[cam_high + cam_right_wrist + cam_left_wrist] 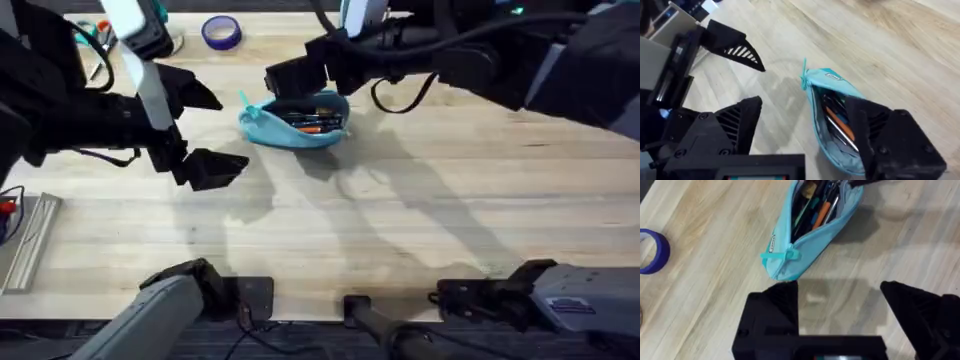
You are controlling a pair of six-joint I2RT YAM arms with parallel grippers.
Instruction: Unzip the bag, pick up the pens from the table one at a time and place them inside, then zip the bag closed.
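Beside the bag (295,120), on its pull-tab end, I see my left gripper (205,130) with its jaws spread wide and holding nothing; the tab end points toward it. My right gripper (300,72) hangs over the far side of the bag, also released and empty, one finger (890,137) close above the open mouth. The bag lies on the table (420,200) with its long axis running roughly from the left gripper toward the right arm's side, the zipper open, and the pens (817,205) already inside, orange and dark ones visible. I judge the closing comes next, and the zipper pull (782,256) lies nearer my left gripper. A small label (832,76) is sewn near that end, but I cannot read it.
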